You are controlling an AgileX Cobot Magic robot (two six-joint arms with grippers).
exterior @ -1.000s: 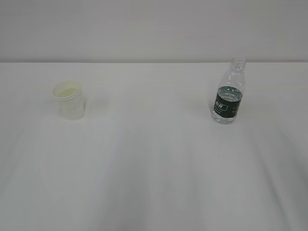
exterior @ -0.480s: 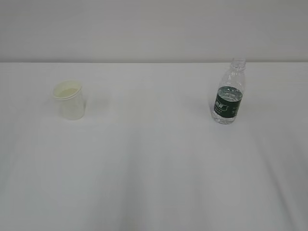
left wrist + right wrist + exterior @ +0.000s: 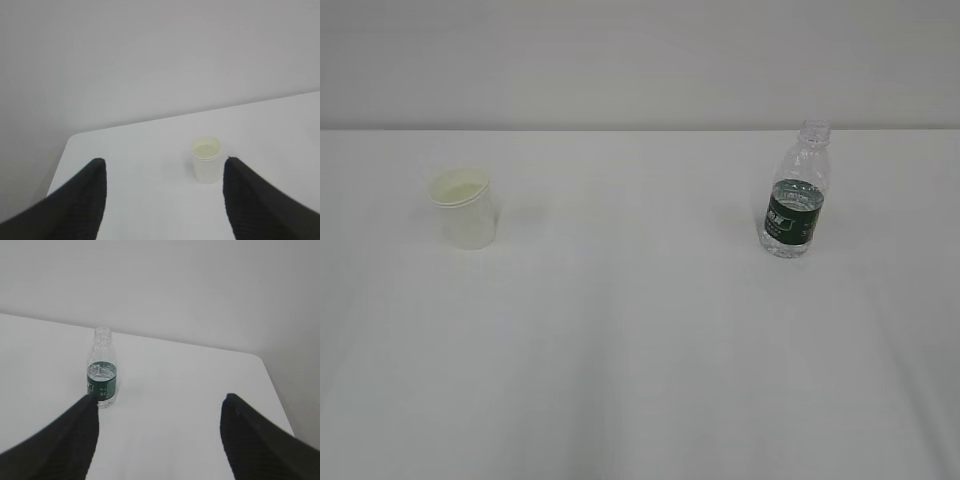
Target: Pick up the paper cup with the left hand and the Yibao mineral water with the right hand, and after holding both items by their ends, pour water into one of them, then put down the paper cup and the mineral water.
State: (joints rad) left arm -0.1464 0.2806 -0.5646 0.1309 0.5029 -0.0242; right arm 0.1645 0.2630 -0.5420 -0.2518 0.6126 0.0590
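Exterior view: a small white tapered paper cup [image 3: 465,208] stands upright at the left of the white table [image 3: 640,350]; a small clear plastic bottle of Yibao mineral water [image 3: 794,192], dark green label, uncapped, stands upright well apart at the right. Clear water [image 3: 792,195] reaches about label height. Neither arm appears here. Left wrist view: the left hand [image 3: 164,172], black fingers [image 3: 87,192] spread wide, holds nothing, the cup beyond them. Right wrist view: the right hand [image 3: 160,410] likewise stands spread and empty, its left finger [image 3: 80,427] overlapping the bottle's base in the picture.
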